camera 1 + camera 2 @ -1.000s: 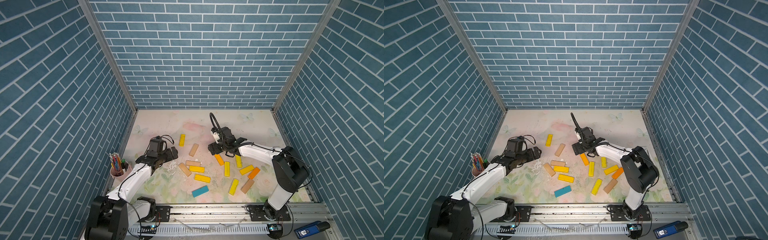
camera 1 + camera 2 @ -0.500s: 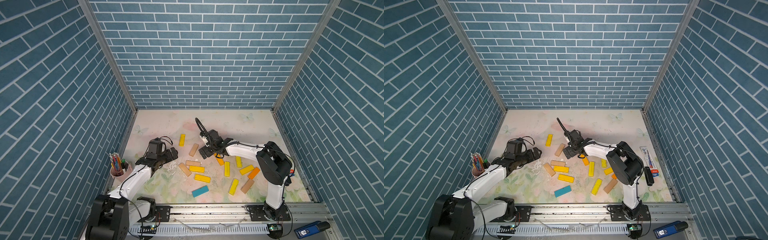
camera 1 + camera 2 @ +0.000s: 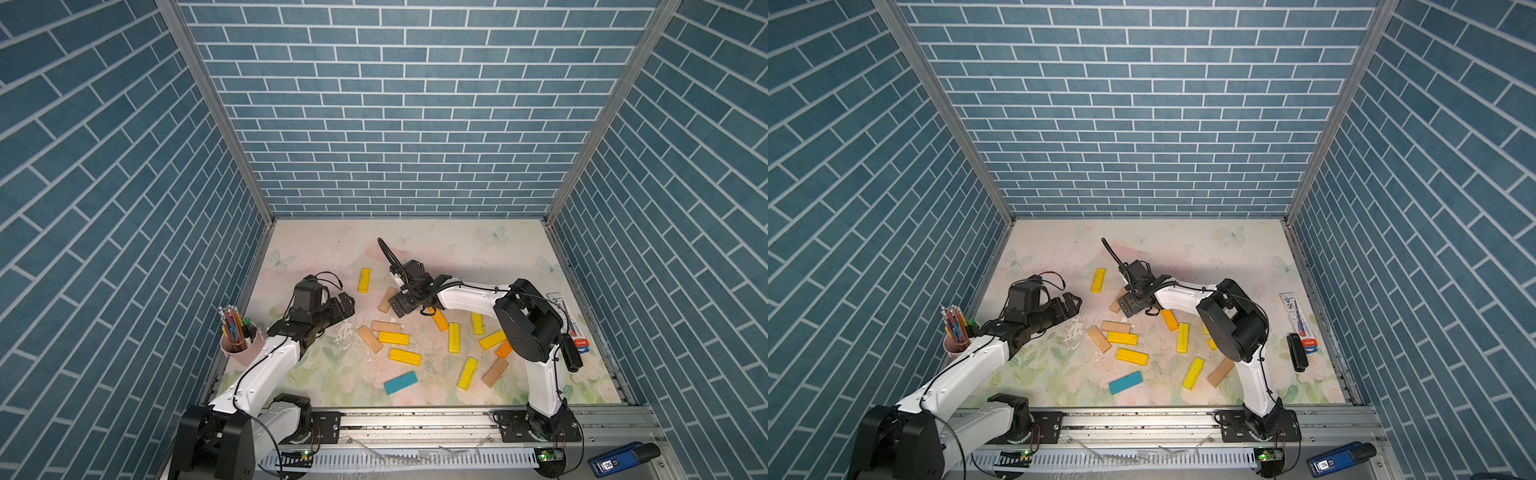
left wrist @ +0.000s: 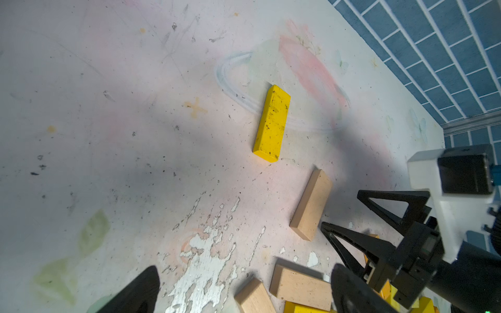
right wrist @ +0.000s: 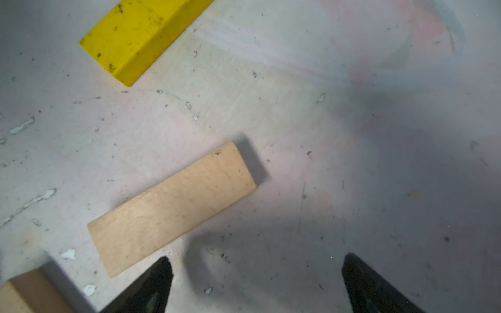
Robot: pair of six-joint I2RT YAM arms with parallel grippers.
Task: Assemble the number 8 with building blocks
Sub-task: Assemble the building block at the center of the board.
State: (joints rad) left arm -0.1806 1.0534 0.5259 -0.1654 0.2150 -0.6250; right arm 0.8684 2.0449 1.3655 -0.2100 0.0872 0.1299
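Planks of wood, small, flat and rectangular, lie scattered over the middle and right of the floral-printed desk. Nearest the front edge is the teal-blue plank. A slanted yellow plank and a slanted tan plank lie toward the right edge. A round pink cup of coloured pencils stands at the left edge.

Farther in sits a close cluster of two crosswise yellow planks and two tan planks. Toward the right edge lie a lengthwise yellow plank, a short-looking yellow plank and an angled yellow plank. An orange plank is partly hidden by the right arm's elbow. A second orange plank lies just beside the right wrist.

The left end effector hangs above the desk between the left edge and the cluster, its jaws spread wide and empty. The right end effector is low over the middle of the desk, jaws also spread wide and gripping nothing. In the right wrist view a tan plank lies just beside one black fingertip, outside the gap. Farthest in lies a lone yellow plank, pointing toward the back edge.
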